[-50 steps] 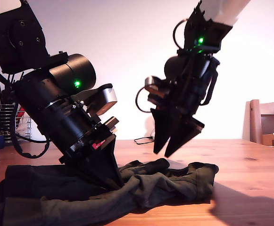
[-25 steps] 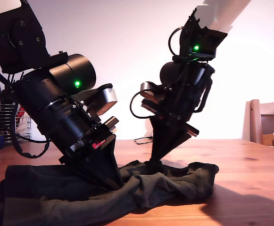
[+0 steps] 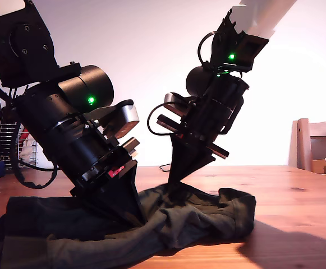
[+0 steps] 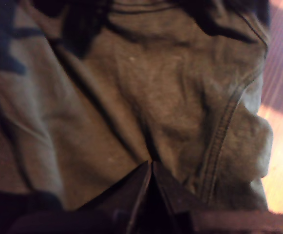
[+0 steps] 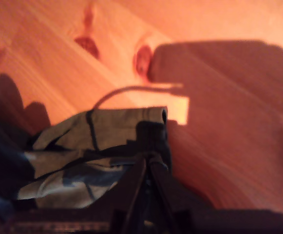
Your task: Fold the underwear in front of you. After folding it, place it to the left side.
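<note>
Both my hands pinched the underwear (image 3: 168,224), my first hand (image 4: 150,168) and my second hand (image 5: 148,161), crumpled on the bench (image 3: 297,213). Folding had just begun; next, I judged, carry the pinched edge over.

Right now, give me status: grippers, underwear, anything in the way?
My first gripper shut, pinching the underwear mid-cloth. My second gripper shut on an edge fold. Underwear bunched on the table, not yet folded. No obstruction seen.

Strongly backlit by a bright white wall (image 3: 151,45); arms reduced to near silhouettes. Soft, blurred wrist views, hard shadows across sunlit orange table (image 5: 219,29).
</note>
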`<state>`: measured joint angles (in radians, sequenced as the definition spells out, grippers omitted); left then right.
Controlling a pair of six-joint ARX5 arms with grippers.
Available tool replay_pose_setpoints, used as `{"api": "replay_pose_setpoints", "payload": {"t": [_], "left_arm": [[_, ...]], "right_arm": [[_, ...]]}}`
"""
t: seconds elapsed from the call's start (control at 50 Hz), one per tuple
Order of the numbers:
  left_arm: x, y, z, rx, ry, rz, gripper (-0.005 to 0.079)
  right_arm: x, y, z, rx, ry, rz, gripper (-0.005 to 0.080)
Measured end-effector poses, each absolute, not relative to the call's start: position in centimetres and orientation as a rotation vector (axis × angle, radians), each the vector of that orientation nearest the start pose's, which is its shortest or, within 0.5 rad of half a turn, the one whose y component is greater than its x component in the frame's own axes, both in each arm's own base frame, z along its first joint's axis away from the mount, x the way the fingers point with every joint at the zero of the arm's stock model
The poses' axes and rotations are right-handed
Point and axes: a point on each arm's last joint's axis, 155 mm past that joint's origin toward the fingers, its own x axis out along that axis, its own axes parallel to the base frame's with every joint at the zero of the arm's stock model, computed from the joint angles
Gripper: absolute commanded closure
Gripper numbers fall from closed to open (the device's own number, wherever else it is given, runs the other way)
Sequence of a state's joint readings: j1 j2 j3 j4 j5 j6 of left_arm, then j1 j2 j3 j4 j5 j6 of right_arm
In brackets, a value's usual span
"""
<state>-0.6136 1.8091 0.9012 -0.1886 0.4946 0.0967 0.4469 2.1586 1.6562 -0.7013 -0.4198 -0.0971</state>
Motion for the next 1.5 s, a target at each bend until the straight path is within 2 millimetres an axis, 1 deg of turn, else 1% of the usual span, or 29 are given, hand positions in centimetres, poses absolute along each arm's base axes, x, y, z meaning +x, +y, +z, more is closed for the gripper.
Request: {"api": "replay_pose_setpoints", "payload": {"t": [0.18,0.24,0.28,0.36,0.48,0.54,0.6,0.66,0.72,0.8,0.96,1.08,1.18,1.3,1.38,1.44,1.5], "left_arm": [[26.4,-29.3,0.0,0.145,1.101,-1.047,0.0766],[26.4,-29.4,0.0,0.143,1.101,-1.049,0.0766],[26.4,-29.4,0.0,0.142,1.101,-1.051,0.0766],[26.2,-29.4,0.0,0.140,1.106,-1.055,0.0766],[26.1,-29.4,0.0,0.138,1.110,-1.056,0.0766],[26.1,-29.4,0.0,0.137,1.110,-1.058,0.0766],[26.1,-29.4,0.0,0.136,1.110,-1.059,0.0766],[26.1,-29.4,0.0,0.136,1.110,-1.060,0.0766],[26.1,-29.4,0.0,0.136,1.110,-1.059,0.0766],[26.2,-29.4,0.0,0.135,1.110,-1.058,0.0766],[26.1,-29.4,0.1,0.125,1.112,-1.064,0.0766],[26.5,-29.4,0.1,0.137,1.095,-1.062,0.0766],[27.1,-29.1,0.1,0.146,1.080,-1.044,0.0766],[28.0,-28.8,0.3,0.157,1.071,-1.012,0.0766],[28.9,-28.8,1.1,0.152,1.064,-0.999,0.0766],[29.7,-28.8,1.8,0.148,1.058,-0.989,0.0766],[30.3,-29.0,2.5,0.145,1.045,-0.987,0.0766]], "right_arm": [[42.5,27.0,3.3,-0.113,1.198,0.711,0.0755],[42.8,26.9,3.3,-0.115,1.192,0.699,0.0715],[42.7,26.9,3.3,-0.116,1.193,0.695,0.0666],[42.9,27.2,3.4,-0.110,1.183,0.690,0.0608],[44.0,28.5,3.8,-0.080,1.129,0.683,0.0608],[44.1,29.0,3.9,-0.073,1.116,0.687,0.0608],[43.8,29.2,3.8,-0.072,1.127,0.697,0.0608],[42.5,29.6,3.6,-0.058,1.173,0.728,0.0608],[41.0,29.4,3.3,-0.054,1.230,0.752,0.0608],[39.9,29.0,2.9,-0.070,1.278,0.760,0.0608],[39.6,29.2,2.9,-0.065,1.283,0.786,0.0608],[39.9,29.3,3.2,-0.064,1.273,0.787,0.0608],[40.5,29.4,4.1,-0.061,1.258,0.788,0.0608],[41.2,29.0,5.8,-0.057,1.255,0.782,0.0608],[40.9,28.4,6.7,-0.074,1.278,0.789,0.0608],[39.9,27.7,6.9,-0.088,1.320,0.809,0.0608],[38.8,27.5,7.1,-0.083,1.360,0.846,0.0608]]}}
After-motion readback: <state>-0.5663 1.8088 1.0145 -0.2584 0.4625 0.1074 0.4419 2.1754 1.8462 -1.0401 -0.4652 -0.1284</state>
